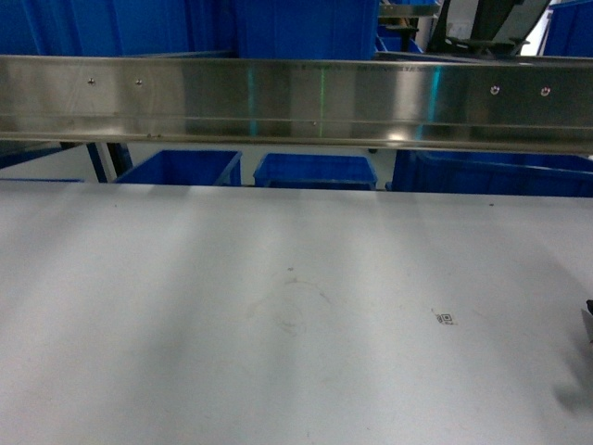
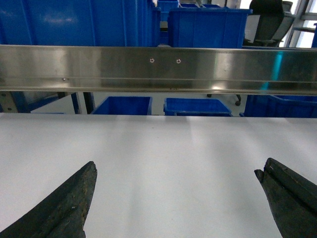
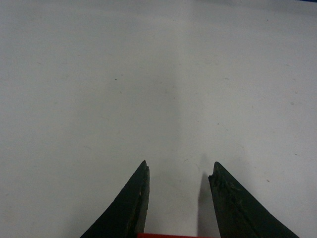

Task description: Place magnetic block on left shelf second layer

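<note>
Red edge of the magnetic block [image 3: 176,235] shows at the very bottom of the right wrist view, sitting between the two dark fingers [image 3: 130,208] of the right gripper [image 3: 179,171], back toward their base. The fingers stand only partly apart and appear to pinch the block, though so little of it shows that the hold is a judgement, and its long axis cannot be told. That gripper points down over the bare white table [image 3: 158,74], near the robot on the right; the head view catches only a dark sliver of the arm at the right edge.

The left gripper [image 2: 176,171] hangs low over the table, jaws spread wide and empty, facing the steel beam [image 2: 158,67] that runs across the far side. Beyond the beam stand blue tubs [image 2: 121,105], some below, some higher. No shelf tier can be picked out with certainty in these views. The block lies with the right arm, so reaching a shelf on the left would probably mean carrying it across or turning the base.
</note>
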Controlling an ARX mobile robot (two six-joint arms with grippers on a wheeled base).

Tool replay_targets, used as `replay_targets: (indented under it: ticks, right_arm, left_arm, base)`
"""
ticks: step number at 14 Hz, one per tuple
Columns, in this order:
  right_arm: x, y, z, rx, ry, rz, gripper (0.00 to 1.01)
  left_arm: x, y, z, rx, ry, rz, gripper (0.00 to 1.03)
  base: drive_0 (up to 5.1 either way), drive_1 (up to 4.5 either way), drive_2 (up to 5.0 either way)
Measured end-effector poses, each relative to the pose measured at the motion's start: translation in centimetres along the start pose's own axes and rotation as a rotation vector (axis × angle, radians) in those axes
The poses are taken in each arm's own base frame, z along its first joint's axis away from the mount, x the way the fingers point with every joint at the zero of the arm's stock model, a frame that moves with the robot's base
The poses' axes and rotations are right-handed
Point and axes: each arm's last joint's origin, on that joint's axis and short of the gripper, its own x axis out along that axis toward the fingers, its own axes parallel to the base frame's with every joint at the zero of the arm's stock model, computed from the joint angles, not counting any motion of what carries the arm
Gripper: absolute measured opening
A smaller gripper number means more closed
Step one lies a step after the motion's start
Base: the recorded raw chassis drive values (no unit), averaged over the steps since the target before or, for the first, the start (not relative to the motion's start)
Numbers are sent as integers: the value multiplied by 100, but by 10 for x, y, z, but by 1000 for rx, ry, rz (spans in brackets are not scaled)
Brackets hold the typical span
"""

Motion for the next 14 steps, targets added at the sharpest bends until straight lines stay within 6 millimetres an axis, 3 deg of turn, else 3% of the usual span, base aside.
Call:
replay_targets:
  ticks: [3, 4, 5, 7, 8, 14]
  right_arm:
    - [-44, 13, 41, 10, -96, 43, 33]
    - [-65, 15, 59, 8, -150, 52, 33]
    - [-104, 17, 87, -7, -245, 30, 33]
    - [-139, 17, 103, -58, -380, -68, 33]
    - [-146, 20, 103, -98, -392, -93, 33]
    - [-142, 19, 94, -77, -349, -80, 33]
  left_arm:
    - [0, 0, 0, 0, 0, 0, 98]
    - [0, 0, 0, 0, 0, 0, 98]
    - [0, 0, 0, 0, 0, 0, 98]
    - [0, 0, 0, 0, 0, 0, 98]
    - [0, 0, 0, 0, 0, 0, 98]
    - [0, 0, 0, 0, 0, 0, 98]
  base:
    - [0, 0, 0]
    - [0, 0, 0]
    - [0, 0, 0]
    - [0, 0, 0]
    - [0, 0, 0]
    - [0, 0, 0]
